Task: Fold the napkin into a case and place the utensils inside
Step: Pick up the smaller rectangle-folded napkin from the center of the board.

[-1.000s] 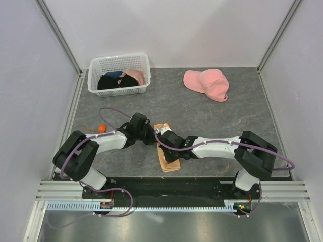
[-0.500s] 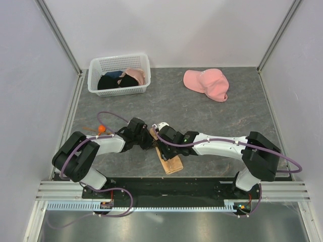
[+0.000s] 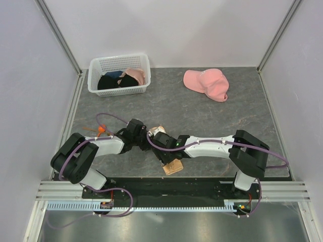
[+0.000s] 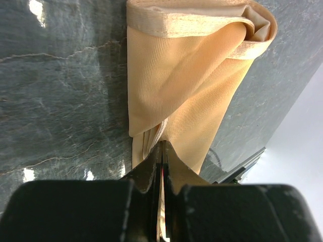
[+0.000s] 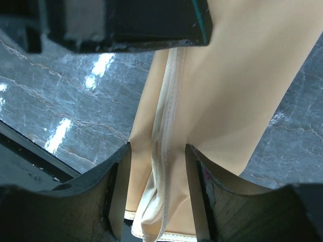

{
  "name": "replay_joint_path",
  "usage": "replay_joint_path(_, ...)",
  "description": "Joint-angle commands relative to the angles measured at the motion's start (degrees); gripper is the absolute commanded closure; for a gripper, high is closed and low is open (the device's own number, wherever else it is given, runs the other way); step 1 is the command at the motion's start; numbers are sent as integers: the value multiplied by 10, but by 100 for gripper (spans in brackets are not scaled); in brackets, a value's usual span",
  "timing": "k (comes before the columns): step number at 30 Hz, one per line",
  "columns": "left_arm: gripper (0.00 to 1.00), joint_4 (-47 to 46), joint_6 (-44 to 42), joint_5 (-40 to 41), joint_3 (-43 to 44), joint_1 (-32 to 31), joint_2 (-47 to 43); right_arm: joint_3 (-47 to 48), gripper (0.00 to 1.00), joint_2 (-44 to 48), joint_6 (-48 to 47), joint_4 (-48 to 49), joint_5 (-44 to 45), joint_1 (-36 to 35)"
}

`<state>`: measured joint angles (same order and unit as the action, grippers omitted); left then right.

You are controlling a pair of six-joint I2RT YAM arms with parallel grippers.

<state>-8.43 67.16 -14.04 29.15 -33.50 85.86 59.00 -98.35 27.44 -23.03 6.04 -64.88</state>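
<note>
**Napkin Folded Narrow, Utensils Not Yet Inside**

The peach napkin lies folded into a narrow strip on the grey surface, between the two arms. The left end effector pinches its long edge near the middle. The right end effector stands spread astride the cloth layers. The utensils lie apart at left, so loading them appears to be what remains.

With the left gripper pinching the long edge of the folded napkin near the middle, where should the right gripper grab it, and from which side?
Probably the napkin's stacked hem edges, from straight above. They lie bunched in a raised ridge between the right gripper's open fingers, while the left gripper pins the long edge near the middle.
</note>
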Motion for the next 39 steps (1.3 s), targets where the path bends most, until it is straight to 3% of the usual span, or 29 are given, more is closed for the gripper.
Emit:
replay_joint_path(1,94,-12,20,2,-11,2,-6,24,44,-7,15,-11,43,-24)
replay_joint_path(20,94,-17,37,2,-18,2,-10,63,43,-81,43,-84,182,-96)
replay_joint_path(22,93,-16,37,1,-18,2,-13,67,48,-87,45,-96,195,-99)
replay_joint_path(24,91,-7,34,1,-14,2,-18,66,60,-80,46,-98,208,-100)
replay_joint_path(28,78,17,21,7,1,11,-48,67,75,-71,46,-106,230,-100)
replay_joint_path(29,75,30,10,9,7,16,-57,68,84,-70,46,-109,236,-100)
replay_joint_path(32,67,79,-23,9,31,40,-101,71,97,-61,45,-109,238,-99)
replay_joint_path(39,60,272,-120,73,121,94,-236,86,100,-10,29,-84,194,-89)
